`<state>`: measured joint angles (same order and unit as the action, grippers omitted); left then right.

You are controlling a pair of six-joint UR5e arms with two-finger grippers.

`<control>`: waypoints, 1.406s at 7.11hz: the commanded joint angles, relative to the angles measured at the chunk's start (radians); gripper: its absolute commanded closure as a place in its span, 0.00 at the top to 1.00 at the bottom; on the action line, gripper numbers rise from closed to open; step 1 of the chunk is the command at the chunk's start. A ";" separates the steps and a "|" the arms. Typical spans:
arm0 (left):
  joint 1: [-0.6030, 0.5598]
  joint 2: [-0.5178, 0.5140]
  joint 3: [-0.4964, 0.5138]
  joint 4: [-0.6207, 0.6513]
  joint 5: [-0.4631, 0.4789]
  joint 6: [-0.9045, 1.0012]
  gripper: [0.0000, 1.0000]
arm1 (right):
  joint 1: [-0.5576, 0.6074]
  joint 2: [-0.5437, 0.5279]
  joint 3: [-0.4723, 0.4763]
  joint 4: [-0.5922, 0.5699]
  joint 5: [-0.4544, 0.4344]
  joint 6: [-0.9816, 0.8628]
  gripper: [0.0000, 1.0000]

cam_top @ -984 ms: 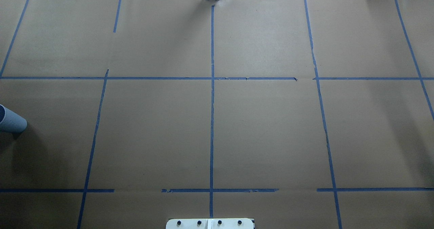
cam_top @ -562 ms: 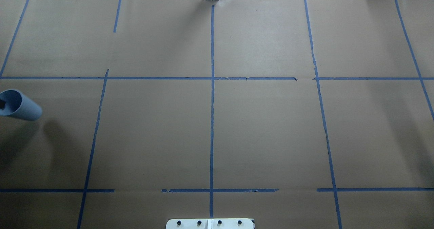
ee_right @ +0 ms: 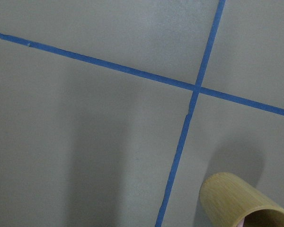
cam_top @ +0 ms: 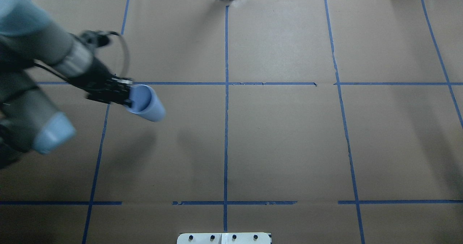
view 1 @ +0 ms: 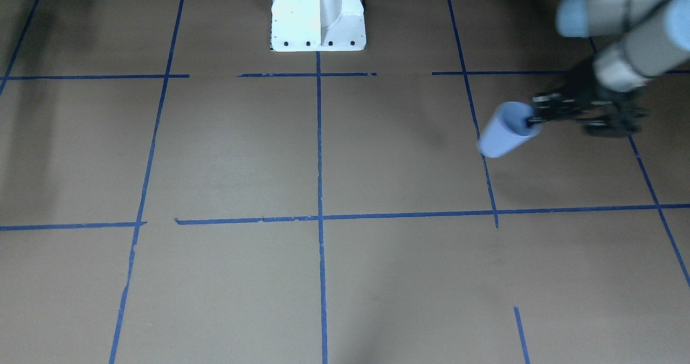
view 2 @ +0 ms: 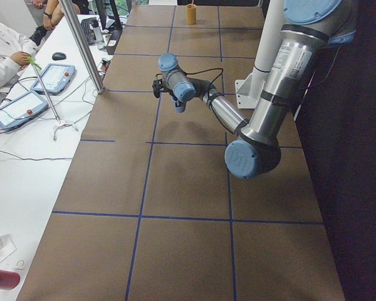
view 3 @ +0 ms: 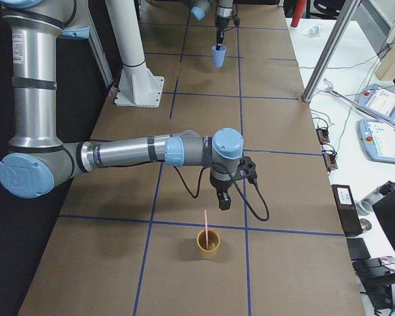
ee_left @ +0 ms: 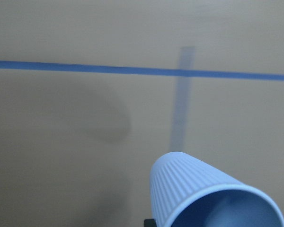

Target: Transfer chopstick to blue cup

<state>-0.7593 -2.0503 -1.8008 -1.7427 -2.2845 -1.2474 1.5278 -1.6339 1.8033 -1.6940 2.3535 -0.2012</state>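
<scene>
My left gripper is shut on the rim of the blue cup, a ribbed light blue paper cup. It holds the cup tilted above the table, left of centre. Both also show in the front view, gripper and cup, and the cup fills the lower part of the left wrist view. The pale pink chopstick stands in a tan cup at the table's right end. My right gripper hangs just above and beyond it; I cannot tell if it is open or shut.
The table is brown paper with blue tape lines. The white robot base stands at its near middle edge. The tan cup's rim shows in the right wrist view. Operators, tablets and cables lie beyond the far edge.
My left arm has come in from the left edge, carrying the blue cup rightward and farther onto the table. The arm itself now shows in the overhead view.
</scene>
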 commanded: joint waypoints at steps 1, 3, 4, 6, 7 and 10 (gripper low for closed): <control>0.122 -0.245 0.172 0.000 0.132 -0.145 0.00 | 0.000 -0.001 -0.004 0.000 0.000 0.000 1.00; 0.155 -0.316 0.280 -0.001 0.206 -0.142 0.00 | 0.000 0.000 -0.001 0.002 0.001 0.000 1.00; 0.162 -0.326 0.294 -0.001 0.206 -0.142 0.00 | 0.000 0.000 0.001 0.002 0.003 0.000 1.00; 0.164 -0.324 0.294 -0.001 0.208 -0.141 0.05 | 0.000 0.000 0.001 0.002 0.006 0.000 1.00; 0.164 -0.324 0.293 -0.001 0.208 -0.139 0.09 | -0.001 0.000 0.001 0.002 0.006 0.000 1.00; 0.164 -0.314 0.293 -0.001 0.224 -0.139 0.24 | -0.001 0.002 -0.001 0.002 0.004 0.000 1.00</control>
<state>-0.5953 -2.3680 -1.5089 -1.7431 -2.0643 -1.3871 1.5264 -1.6327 1.8038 -1.6920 2.3589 -0.2009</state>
